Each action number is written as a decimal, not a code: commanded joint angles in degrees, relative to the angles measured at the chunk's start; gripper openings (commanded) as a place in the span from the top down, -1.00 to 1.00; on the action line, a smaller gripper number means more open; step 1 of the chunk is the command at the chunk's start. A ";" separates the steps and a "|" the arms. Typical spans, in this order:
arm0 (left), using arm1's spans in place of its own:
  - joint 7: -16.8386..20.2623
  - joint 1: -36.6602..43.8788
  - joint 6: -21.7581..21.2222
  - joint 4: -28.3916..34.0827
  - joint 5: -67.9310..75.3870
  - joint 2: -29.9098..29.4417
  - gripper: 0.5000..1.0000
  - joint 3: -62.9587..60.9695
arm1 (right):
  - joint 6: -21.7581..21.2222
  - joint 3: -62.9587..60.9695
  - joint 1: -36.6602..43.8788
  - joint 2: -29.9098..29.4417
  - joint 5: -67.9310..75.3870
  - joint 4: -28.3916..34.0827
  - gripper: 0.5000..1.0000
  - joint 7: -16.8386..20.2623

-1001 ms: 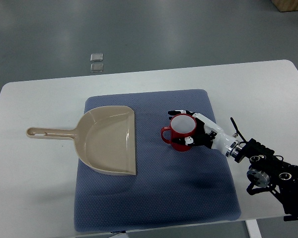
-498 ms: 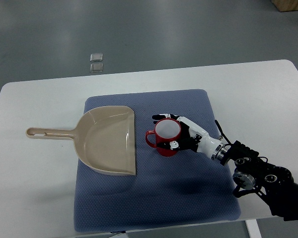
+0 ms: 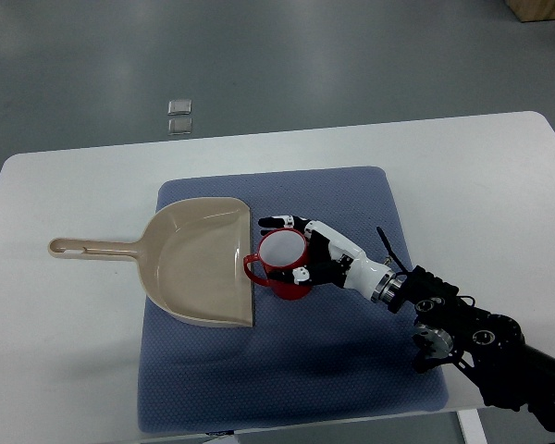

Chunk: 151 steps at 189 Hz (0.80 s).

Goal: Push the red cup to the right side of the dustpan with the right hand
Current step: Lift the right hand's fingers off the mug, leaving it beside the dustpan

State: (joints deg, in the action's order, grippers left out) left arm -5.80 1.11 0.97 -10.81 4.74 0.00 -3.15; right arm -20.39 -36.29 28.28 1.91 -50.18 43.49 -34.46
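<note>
Slid further left across the pad since half a second ago, right hand [image 3: 307,255] and red cup [image 3: 281,262] together, now up against the dustpan's open right edge. Fingers [image 3: 279,222] curled around the cup's far and right side, thumb on the near side, cupping it; cup upright on the blue pad [image 3: 351,351], handle touching the beige dustpan [image 3: 202,264]. Dustpan lying flat, handle pointing left onto the white table [image 3: 65,342]; right arm entering from lower right.
</note>
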 commanded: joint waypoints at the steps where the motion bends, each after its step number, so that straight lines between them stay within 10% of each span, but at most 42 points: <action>1: 0.00 0.03 0.00 0.00 0.00 0.00 -1.00 -0.01 | 0.09 0.00 -0.24 -0.50 0.00 0.80 -0.60 0.00; 151: 0.00 -0.06 0.00 0.00 0.00 0.00 -1.00 -0.01 | -5.36 -5.71 3.01 4.94 6.14 1.60 -0.73 1.58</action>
State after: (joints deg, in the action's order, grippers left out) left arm -5.80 1.11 0.97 -10.81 4.74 0.00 -3.12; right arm -23.14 -39.22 29.88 5.62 -47.50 45.13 -34.21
